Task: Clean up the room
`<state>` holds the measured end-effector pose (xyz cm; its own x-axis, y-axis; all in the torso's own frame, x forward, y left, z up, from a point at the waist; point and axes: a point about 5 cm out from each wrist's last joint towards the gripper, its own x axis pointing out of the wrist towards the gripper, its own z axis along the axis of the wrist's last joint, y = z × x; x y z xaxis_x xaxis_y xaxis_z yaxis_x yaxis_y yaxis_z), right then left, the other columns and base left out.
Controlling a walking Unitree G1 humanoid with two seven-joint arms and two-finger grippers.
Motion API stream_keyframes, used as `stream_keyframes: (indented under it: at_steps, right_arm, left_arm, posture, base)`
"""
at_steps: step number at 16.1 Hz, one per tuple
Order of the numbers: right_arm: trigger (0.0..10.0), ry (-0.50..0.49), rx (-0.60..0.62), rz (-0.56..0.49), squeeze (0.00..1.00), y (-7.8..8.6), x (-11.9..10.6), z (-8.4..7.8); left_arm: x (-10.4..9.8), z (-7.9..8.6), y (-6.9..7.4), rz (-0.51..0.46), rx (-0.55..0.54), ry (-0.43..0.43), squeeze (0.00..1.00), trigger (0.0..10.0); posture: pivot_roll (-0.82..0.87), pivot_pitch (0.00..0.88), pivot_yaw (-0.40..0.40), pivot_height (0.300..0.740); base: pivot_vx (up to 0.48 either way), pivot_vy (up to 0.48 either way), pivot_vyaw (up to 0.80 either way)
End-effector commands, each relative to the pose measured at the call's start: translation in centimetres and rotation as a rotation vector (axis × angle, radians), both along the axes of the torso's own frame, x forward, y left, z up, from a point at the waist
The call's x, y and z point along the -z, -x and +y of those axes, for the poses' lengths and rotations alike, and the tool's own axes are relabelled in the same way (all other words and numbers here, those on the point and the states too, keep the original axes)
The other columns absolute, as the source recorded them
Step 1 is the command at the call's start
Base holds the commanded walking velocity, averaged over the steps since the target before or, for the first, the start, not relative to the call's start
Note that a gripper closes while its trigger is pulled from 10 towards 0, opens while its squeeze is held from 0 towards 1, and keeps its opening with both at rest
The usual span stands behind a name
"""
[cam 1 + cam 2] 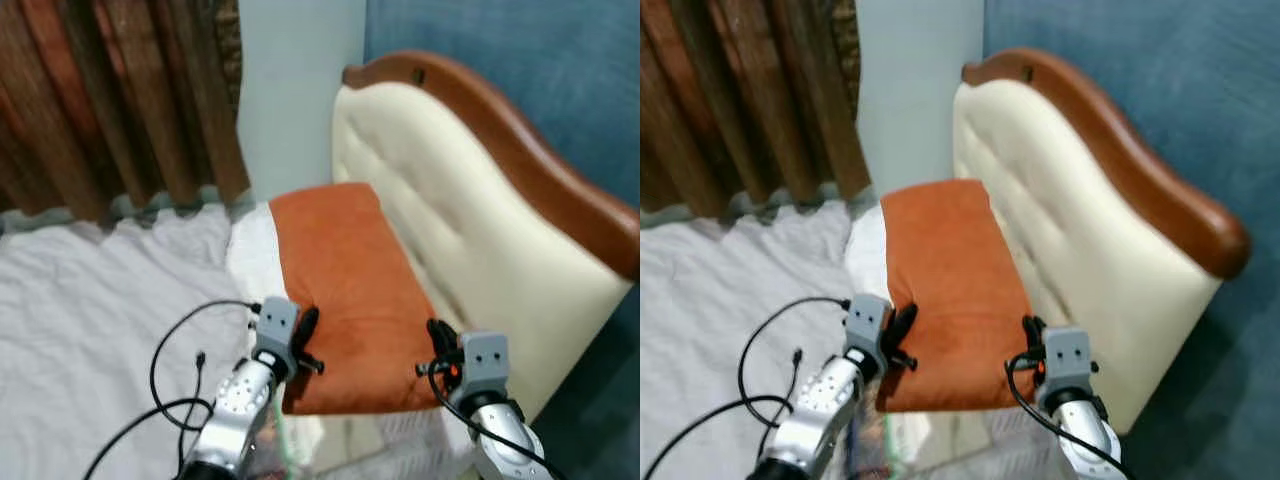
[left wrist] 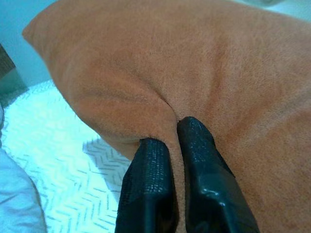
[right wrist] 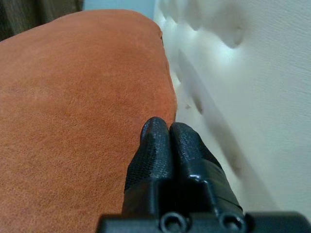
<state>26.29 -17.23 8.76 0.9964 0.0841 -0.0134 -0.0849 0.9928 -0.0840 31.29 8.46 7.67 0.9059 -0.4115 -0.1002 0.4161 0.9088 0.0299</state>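
An orange pillow (image 1: 345, 290) is held up over the head of the bed, against the cream headboard (image 1: 470, 200). My left gripper (image 1: 308, 325) is shut on the pillow's near left edge. In the left wrist view its fingertips (image 2: 158, 145) pinch a fold of the orange fabric (image 2: 194, 63). My right gripper (image 1: 436, 335) is at the near right corner, between the pillow and the headboard. There its fingers (image 3: 158, 133) are pressed together over the pillow's edge (image 3: 73, 111).
The bare white mattress is under the orange pillow. The rumpled white sheet (image 1: 90, 300) spreads to the left. Brown curtains (image 1: 110, 100) hang behind the bed. The padded headboard with its wooden rim (image 1: 520, 150) stands close on the right, before a blue wall (image 1: 520, 50).
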Motion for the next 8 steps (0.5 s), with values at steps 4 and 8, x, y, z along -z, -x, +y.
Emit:
stream_keyframes:
  at_steps: [4,8]
  right_arm:
    - [0.0,0.014,0.032,0.042,0.00,-0.3,0.1,-1.5]
    - [0.0,0.019,0.019,0.067,0.00,0.2,0.6,-1.0]
  left_arm:
    - [-0.3,0.4,-1.5,-0.007,-0.045,-0.042,0.00,10.0]
    - [0.1,0.6,-1.7,0.014,-0.051,-0.015,0.00,10.0]
  posture:
    - [-0.14,0.003,0.000,0.740]
    - [-0.15,0.037,-0.003,0.740]
  base:
    - [0.000,-0.118,0.00]
    - [0.000,-0.453,0.00]
